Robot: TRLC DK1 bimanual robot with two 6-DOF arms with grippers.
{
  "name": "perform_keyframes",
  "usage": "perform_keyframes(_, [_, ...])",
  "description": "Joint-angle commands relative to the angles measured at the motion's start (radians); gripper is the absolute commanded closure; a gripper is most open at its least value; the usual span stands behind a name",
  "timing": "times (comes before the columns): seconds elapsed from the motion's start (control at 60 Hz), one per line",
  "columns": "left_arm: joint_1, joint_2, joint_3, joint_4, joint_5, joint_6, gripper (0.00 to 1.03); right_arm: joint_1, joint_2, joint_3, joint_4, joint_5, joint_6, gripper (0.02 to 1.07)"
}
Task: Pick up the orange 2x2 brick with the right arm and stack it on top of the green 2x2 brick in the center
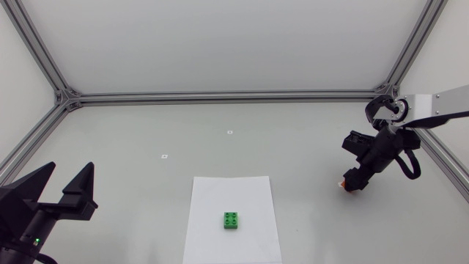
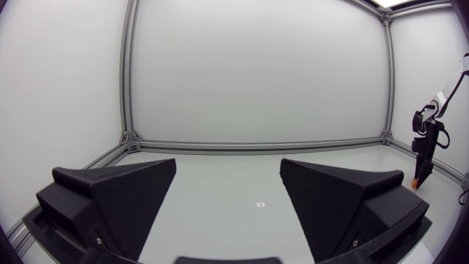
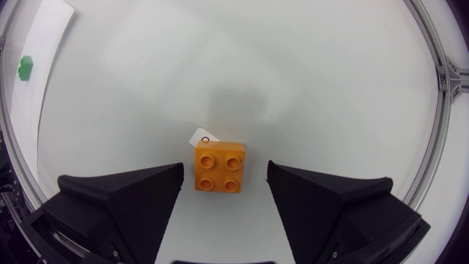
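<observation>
The right gripper [image 3: 224,192] hangs over the right side of the grey surface [image 1: 146,132]. Its fingers are spread open and the orange 2x2 brick [image 3: 220,167] lies studs-up between them, with a gap on each side. The green 2x2 brick [image 1: 232,220] sits well apart on a white sheet [image 1: 231,191] at the centre, with bare surface between the two bricks. The left gripper [image 1: 71,176] rests open near the left front corner, clear of the sheet's edge.
</observation>
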Motion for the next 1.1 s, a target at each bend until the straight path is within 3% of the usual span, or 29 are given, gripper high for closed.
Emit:
perform_keyframes(0.0, [0.002,-0.008,-0.041,-0.015,0.004,0.013,0.04,0.004,0.026,-0.021,0.001,0.008,-0.024,0.31])
perform_keyframes(0.333, [0.002,-0.008,-0.041,-0.015,0.004,0.013,0.04,0.004,0.034,-0.018,0.003,0.005,-0.024,0.39])
perform_keyframes(0.717, [0.002,-0.008,-0.041,-0.015,0.004,0.013,0.04,0.015,0.025,-0.016,-0.002,0.003,-0.024,0.39])
perform_keyframes(1.083, [0.002,-0.008,-0.041,-0.013,0.004,0.013,0.04,0.022,0.031,-0.018,0.003,0.002,-0.020,0.48])
